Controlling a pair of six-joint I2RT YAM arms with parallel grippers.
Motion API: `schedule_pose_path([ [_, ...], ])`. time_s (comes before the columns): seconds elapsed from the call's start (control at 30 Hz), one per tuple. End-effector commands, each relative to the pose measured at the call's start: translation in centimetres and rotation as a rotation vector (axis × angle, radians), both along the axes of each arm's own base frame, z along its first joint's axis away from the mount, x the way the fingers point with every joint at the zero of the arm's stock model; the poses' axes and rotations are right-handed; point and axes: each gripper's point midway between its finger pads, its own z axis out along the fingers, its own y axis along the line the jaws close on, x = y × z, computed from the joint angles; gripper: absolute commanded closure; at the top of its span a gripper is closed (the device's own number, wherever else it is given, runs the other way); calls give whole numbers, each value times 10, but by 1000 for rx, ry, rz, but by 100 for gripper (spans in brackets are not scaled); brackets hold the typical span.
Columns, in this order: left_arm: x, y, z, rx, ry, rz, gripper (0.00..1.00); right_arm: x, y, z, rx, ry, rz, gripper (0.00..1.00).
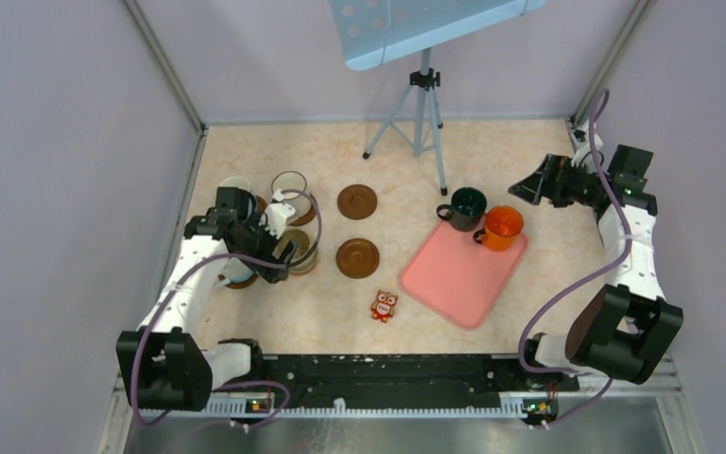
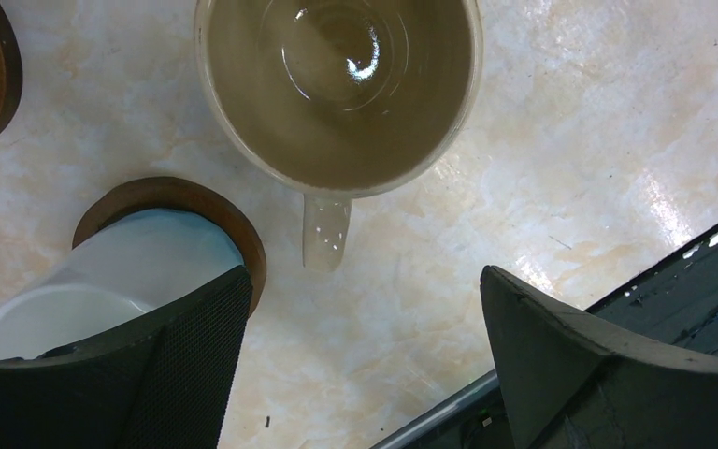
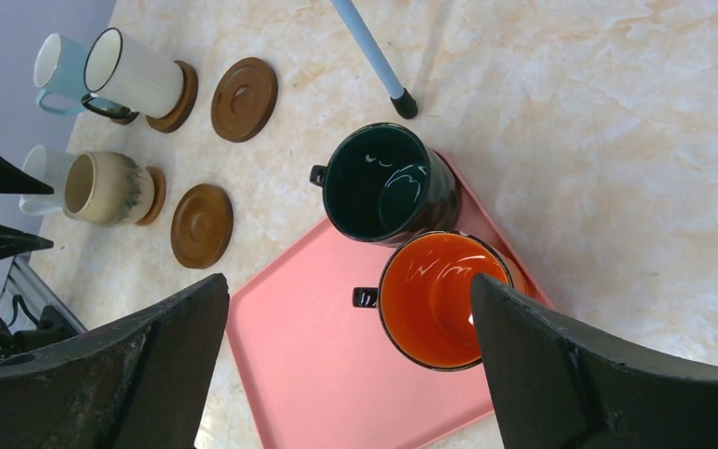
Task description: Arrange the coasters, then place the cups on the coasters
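Four cups stand at the left on coasters: a light blue one (image 3: 56, 70), a white ribbed one (image 3: 136, 79), a beige one (image 2: 337, 84) and a white one (image 2: 103, 290) on its brown coaster (image 2: 238, 238). Two bare coasters (image 1: 356, 200) (image 1: 357, 257) lie in the middle. The dark green cup (image 1: 466, 206) and the orange cup (image 1: 501, 227) stand on the pink tray (image 1: 454, 279). My left gripper (image 2: 365, 309) is open over bare table, between the beige and white cups. My right gripper (image 3: 351, 318) is open and empty above the table beside the tray, near the orange cup (image 3: 439, 299).
A small red owl figure (image 1: 384, 305) lies to the left of the tray. A tripod (image 1: 421, 113) with a light blue perforated plate stands at the back; one of its legs (image 3: 374, 56) ends close to the green cup. Grey walls enclose the table on three sides.
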Motion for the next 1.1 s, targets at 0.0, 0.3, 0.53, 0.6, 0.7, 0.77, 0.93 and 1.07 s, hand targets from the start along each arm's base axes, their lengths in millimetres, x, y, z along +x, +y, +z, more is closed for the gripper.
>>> schedule_pose_path([
  [0.0, 6, -6, -4, -34, -15, -21, 5, -2, -1, 2, -11, -31, 10, 2],
  [0.3, 3, -8, -19, -41, 31, -29, 13, -2, -1, 2, -13, -29, 10, 2],
  [0.53, 0, -9, -17, -51, 37, -35, 26, -1, -2, 2, -12, -29, 9, 2],
  [0.6, -2, -9, -16, -51, 41, -35, 29, -1, -2, 1, -11, -27, 8, 2],
  [0.7, -4, -8, -16, -42, 42, -37, 33, -1, -2, 2, -11, -27, 8, 2],
  [0.77, -4, -6, -16, -34, 39, -36, 35, -1, -2, 2, -11, -28, 8, 2],
  [0.93, -6, -8, -14, -42, 46, -42, 42, -1, -2, 2, -12, -29, 8, 2],
  [1.07, -4, -8, -11, -43, 42, -40, 36, -1, -1, 2, -11, -29, 10, 2],
])
